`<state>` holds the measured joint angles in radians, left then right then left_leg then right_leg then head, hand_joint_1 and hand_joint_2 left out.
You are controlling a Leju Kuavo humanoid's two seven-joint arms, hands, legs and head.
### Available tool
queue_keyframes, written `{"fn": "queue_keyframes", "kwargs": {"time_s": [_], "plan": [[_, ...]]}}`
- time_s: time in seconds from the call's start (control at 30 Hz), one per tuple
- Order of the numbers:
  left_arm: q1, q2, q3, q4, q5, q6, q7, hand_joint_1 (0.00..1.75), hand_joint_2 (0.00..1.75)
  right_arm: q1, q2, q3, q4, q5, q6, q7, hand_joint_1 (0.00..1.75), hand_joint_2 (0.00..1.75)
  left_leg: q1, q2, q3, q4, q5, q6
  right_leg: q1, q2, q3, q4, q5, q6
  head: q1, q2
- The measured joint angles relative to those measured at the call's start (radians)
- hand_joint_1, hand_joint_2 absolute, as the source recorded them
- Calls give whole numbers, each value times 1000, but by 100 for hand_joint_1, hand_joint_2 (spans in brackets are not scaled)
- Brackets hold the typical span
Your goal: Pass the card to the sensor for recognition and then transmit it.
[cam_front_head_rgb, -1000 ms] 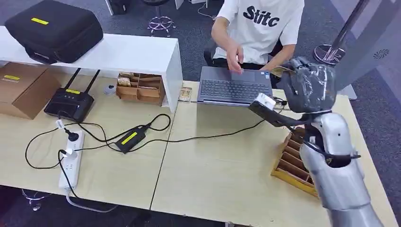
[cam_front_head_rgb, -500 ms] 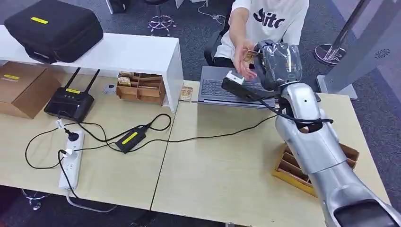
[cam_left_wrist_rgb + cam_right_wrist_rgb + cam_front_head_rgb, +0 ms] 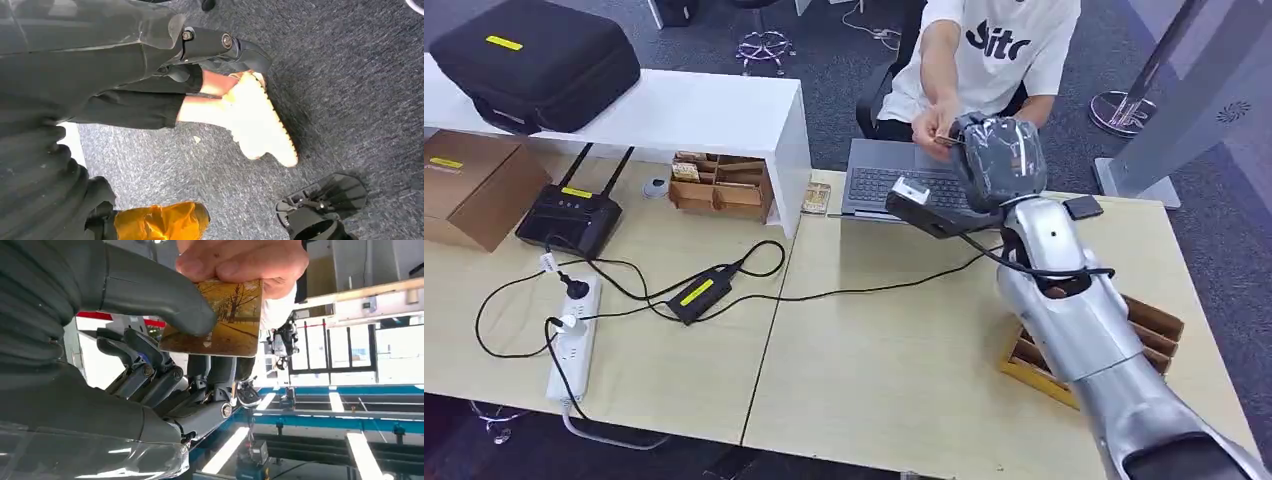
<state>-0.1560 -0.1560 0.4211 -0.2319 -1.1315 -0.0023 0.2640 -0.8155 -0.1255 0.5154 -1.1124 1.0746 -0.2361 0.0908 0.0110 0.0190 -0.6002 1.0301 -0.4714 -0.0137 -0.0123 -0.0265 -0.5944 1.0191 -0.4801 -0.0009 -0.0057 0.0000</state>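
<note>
The card (image 3: 225, 325), printed with a golden autumn scene, is pinched between my right hand's thumb (image 3: 165, 300) and its dark fingers. A person's fingers (image 3: 245, 260) grip the card's other edge. In the head view my right hand (image 3: 996, 160) is raised over the laptop's back edge, with the card (image 3: 946, 140) poking toward the person's hand (image 3: 932, 125). A small black square sensor pad (image 3: 1083, 207) lies on the table, to the right of my arm. My left hand's ribbed cover (image 3: 30, 165) hangs over the carpet; its dark fingers are in view.
An open laptop (image 3: 894, 188) sits under my right hand. At the table's right edge lies a wooden slotted tray (image 3: 1159, 325). A black cable (image 3: 874, 290) crosses the table to an adapter (image 3: 696, 294) and power strip (image 3: 574, 345). A white shelf (image 3: 684, 110) stands at the left.
My right arm swung left from above the wooden tray to above the laptop, carrying the card. The person's hand rose from the keyboard and now grips the card.
</note>
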Motion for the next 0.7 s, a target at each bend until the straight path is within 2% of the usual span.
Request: {"fn": "queue_keyframes", "kwargs": {"time_s": [0.07,0.1,0.13,0.23,0.33,0.37,0.43,0.53,0.7], "plan": [[0,0,0,0,0,0,0,0,175,1,0,2,2,0,0,0,175,175,0,0,0,0,0,0,0,0,0,0,0,0,0,0],[0,0,-1,0,0,0,0,0,175,1,0,3,5,1,0,-2,58,175,0,0,0,0,0,0,0,0,0,0,0,0,0,0],[0,0,-1,0,0,0,0,0,175,1,0,6,6,6,1,-8,0,175,0,0,0,0,0,0,0,0,0,0,0,0,0,0],[0,0,-2,0,4,0,-4,0,175,5,0,25,12,-4,16,-40,0,175,0,0,0,0,0,0,0,0,0,0,0,0,0,0],[1,0,-3,0,12,0,-9,0,175,17,0,34,12,-184,120,-121,0,175,0,0,0,0,0,0,0,0,0,0,0,0,0,0],[2,0,-3,0,19,1,-13,0,175,22,0,33,11,-270,166,-151,0,0,0,0,0,0,0,0,0,0,0,0,0,0,0,0],[3,1,-3,0,30,4,-23,0,175,39,0,28,5,-405,216,-196,0,0,0,0,0,0,0,0,0,0,0,0,0,0,0,0],[9,3,-3,0,45,12,-37,0,175,73,-11,8,-22,-535,246,-234,0,0,0,0,0,0,0,0,0,0,0,0,0,0,0,0],[12,8,-2,0,50,14,-40,0,175,100,-28,-12,-48,-560,250,-242,0,0,0,1,0,0,0,0,0,1,0,0,0,0,0,0]]}}
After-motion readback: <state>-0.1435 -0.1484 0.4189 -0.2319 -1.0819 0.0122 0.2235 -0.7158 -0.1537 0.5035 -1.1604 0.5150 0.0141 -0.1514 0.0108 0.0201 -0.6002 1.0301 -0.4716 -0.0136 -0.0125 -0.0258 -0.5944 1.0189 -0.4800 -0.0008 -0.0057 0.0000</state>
